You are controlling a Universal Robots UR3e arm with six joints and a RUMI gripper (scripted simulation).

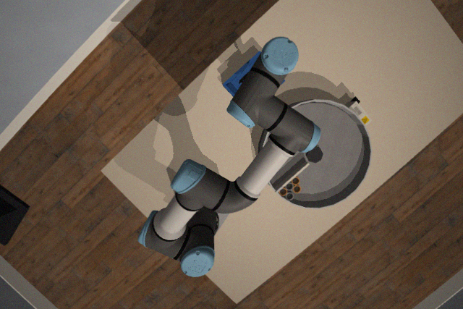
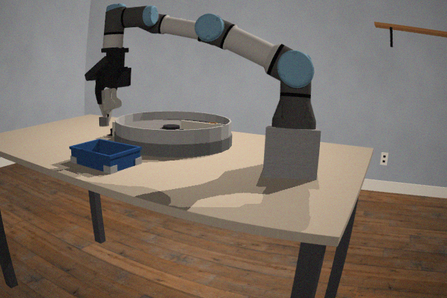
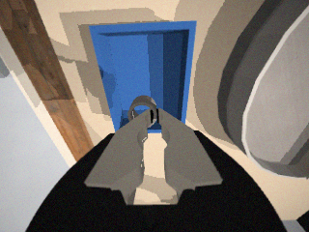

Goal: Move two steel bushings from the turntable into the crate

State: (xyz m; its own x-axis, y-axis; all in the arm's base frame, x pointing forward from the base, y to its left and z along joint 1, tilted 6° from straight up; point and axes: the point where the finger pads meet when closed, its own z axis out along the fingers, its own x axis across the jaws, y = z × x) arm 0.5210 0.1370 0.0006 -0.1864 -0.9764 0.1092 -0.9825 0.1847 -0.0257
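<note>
My gripper (image 3: 154, 109) is shut on a grey steel bushing (image 3: 144, 109) and holds it in the air over the near edge of the blue crate (image 3: 145, 72). In the side view the gripper (image 2: 107, 109) hangs with the bushing (image 2: 103, 121) at its tips, above the table and behind the crate (image 2: 105, 154), left of the turntable (image 2: 172, 132). The crate looks empty. In the overhead view several bushings (image 1: 291, 188), some copper-coloured and some dark grey, sit clustered at the turntable's (image 1: 325, 152) rim; my arm hides most of the crate (image 1: 236, 77).
The round grey turntable has a raised rim and a dark hub (image 2: 170, 126) in its middle. The robot's pedestal (image 2: 291, 152) stands on the table to the right. The table edge and wooden floor lie just beyond the crate.
</note>
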